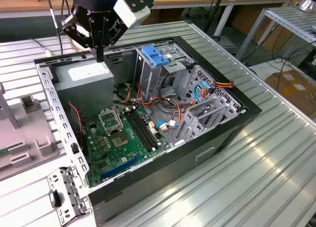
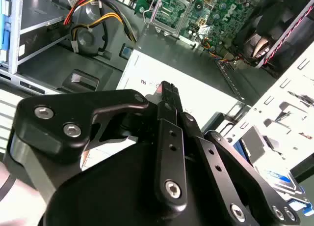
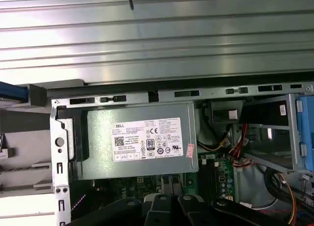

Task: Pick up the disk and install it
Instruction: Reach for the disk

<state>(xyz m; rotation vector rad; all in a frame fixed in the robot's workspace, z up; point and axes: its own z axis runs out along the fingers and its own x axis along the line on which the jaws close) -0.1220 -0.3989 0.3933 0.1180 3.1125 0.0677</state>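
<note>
Your black gripper (image 1: 100,55) is hanging just above the grey box-shaped power supply with a white sticker (image 1: 83,85), near its edge by the case wall. Its fingers are pressing together and clamping nothing. The flat silver disk with a blue side rail (image 3: 17,90) is sitting outside the open black computer case (image 1: 217,133), off the power supply's outer corner. It is apart from the gripper and partly cut off in the first wrist view. The green motherboard (image 1: 118,138) is lying right beside the power supply.
</note>
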